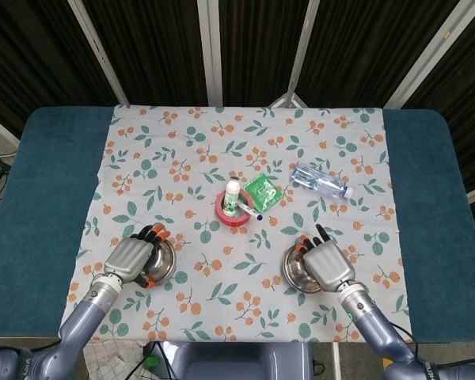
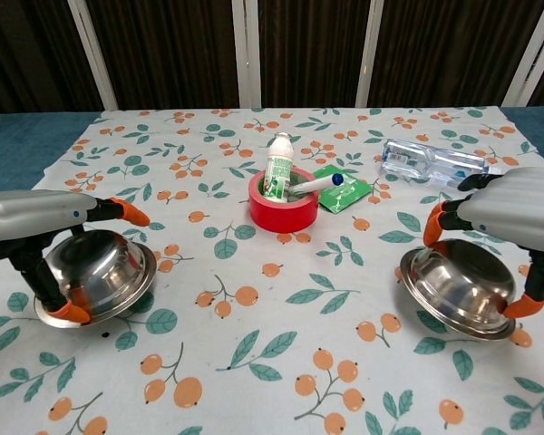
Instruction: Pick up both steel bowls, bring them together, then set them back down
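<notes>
- Viewing both cameras at once: left hand [image 2: 32, 231] sits over the left steel bowl [image 2: 104, 272], right hand [image 2: 517, 213] over the right steel bowl [image 2: 458, 285].
- Left steel bowl rests upside down on the flowered cloth [image 1: 182, 150], near the front-left part of the counter [image 1: 39, 198].
- Left fingers [image 2: 127, 211] are spread above the bowl's far rim; the thumb tip lies at the near rim. I cannot tell from either view whether the rim is actually clamped or only touched.
- Right steel bowl sits on the cloth at front right, well apart from the left one. In the chest view its rim looks slightly tilted toward the camera.
- Right fingers [image 2: 434, 224] are apart and arch over the bowl, orange tips at the far-left rim and at the near-right rim. Firm contact is not clear to me here either.
- Head view agrees: each hand covers the outer half of its bowl, left [image 1: 131, 257], right [image 1: 326, 265].
- Between the bowls, further back: a red tape roll [image 2: 284, 210] with a small white bottle [image 2: 278, 167] and a marker [image 2: 315, 184] standing in it.
- A green packet [image 2: 344, 193] lies just right of the roll; a clear water bottle [image 2: 432, 163] lies on its side beyond it.
</notes>
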